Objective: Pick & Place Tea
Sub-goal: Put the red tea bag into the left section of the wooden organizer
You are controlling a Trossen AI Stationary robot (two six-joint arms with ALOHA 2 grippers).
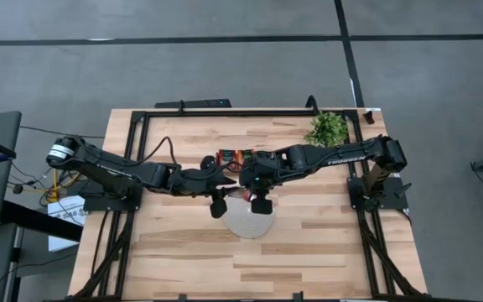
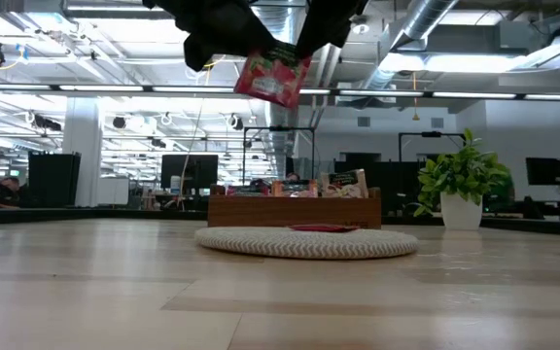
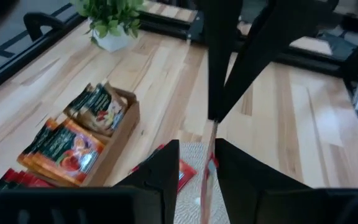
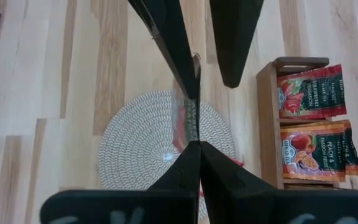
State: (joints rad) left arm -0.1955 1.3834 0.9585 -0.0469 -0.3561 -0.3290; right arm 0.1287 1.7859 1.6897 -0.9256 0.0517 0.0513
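Above the round mat (image 2: 306,242), you see both arms meeting in the air with one red tea sachet (image 2: 273,75) between them. Your right gripper (image 4: 194,134) has its fingers pressed together on the sachet's thin edge, so the sachet hangs free and well clear of the bench (image 1: 191,260). Your left gripper (image 3: 197,163) sits around the same sachet with its fingers a little apart, not yet pinching it. It looks like a pass from one arm to the other, which may be why the sachet is held up high where both can reach. One more red sachet (image 2: 321,228) already lies flat on the mat, so you count two out of the wooden tray (image 4: 271,124). More sachets rest in the tray behind the mat, in about three little piles, though you cannot count each one. One green plant (image 1: 329,128) stands at the far corner.
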